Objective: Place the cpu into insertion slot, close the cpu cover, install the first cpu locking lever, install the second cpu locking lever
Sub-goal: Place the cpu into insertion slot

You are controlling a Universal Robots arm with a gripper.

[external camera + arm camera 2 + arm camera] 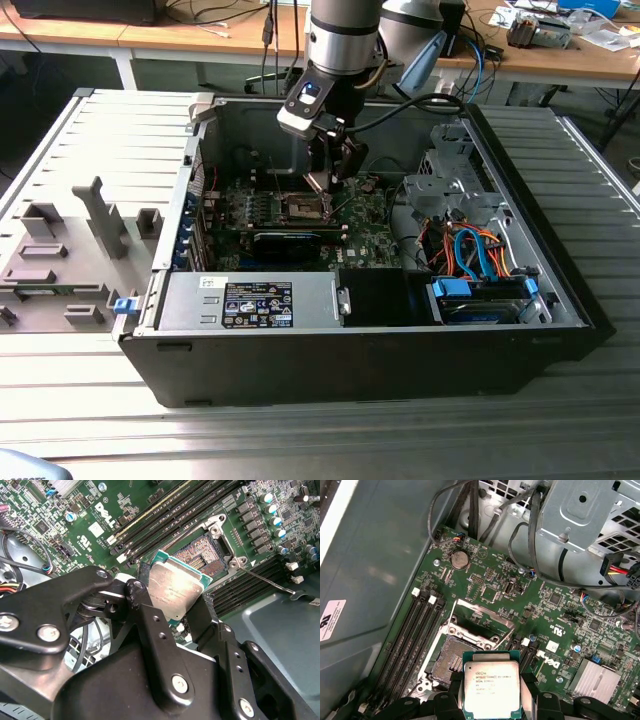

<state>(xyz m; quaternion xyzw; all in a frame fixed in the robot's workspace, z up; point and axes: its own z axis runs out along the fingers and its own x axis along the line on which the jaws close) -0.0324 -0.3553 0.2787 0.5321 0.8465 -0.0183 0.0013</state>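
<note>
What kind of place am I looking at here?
Probably a robotics lab or workshop: an opened computer case lies on a slatted metal table, cluttered wooden desks stand behind, and the gripper holds the cpu above the open socket.

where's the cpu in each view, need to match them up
exterior view: cpu too small to make out, at the claw tip above the socket.
first wrist view: cpu held in the claw, beside the open socket.
second wrist view: cpu in the claw, overlapping the socket's edge.
shared landmark: the open socket.
</note>
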